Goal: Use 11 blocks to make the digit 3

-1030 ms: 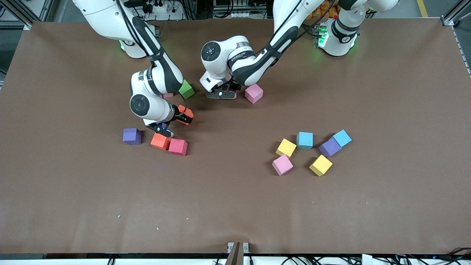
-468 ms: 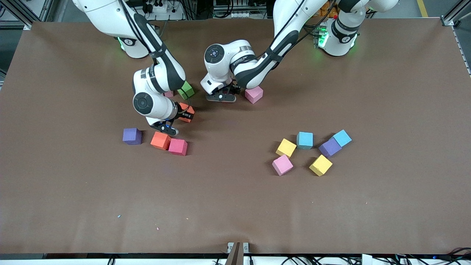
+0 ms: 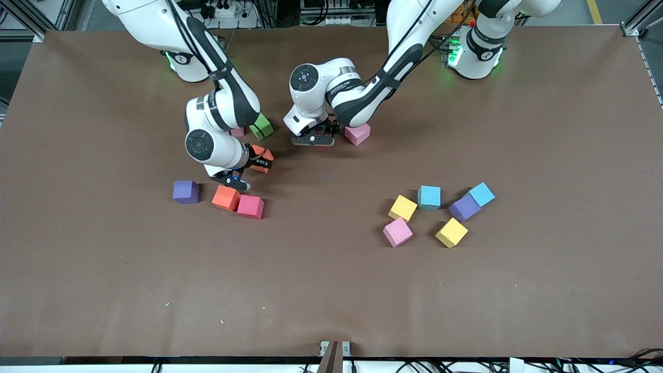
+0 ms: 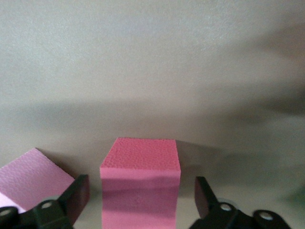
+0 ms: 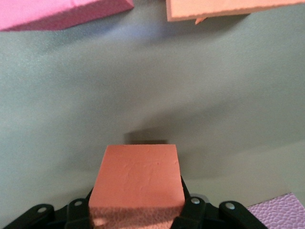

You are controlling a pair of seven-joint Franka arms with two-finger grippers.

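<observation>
Fingers of the right gripper (image 5: 136, 217) squeeze an orange block (image 5: 137, 183) from both sides and hold it just above the brown table (image 3: 331, 290). Close under these fingers, nearer the front camera, sit another orange block (image 3: 226, 198) and a crimson block (image 3: 250, 206), touching each other. A purple block (image 3: 186, 191) sits near them, toward the right arm's end of the table.

Farther off toward the left arm's end, six blocks sit in a loose bunch: a pink block (image 3: 398, 232), two yellow blocks (image 3: 451, 232), two cyan blocks (image 3: 429, 197) and one more purple one (image 3: 464, 207).

The left gripper (image 4: 138, 200) is low over the table, and its fingers (image 4: 205, 195) are spread wide apart. A second crimson block (image 4: 141, 183) sits on the table between them, not touched by either finger. Just beside the fingers sits a pink block (image 3: 357, 134).

A green cube (image 3: 261, 126) sits close to the right arm. A bit of one more pink block (image 3: 237, 132) peeks out beside it.

The table is covered in a plain brown sheet. Metal frame bars (image 3: 31, 18) and cables (image 3: 217, 10) show past the table by the arm bases.
</observation>
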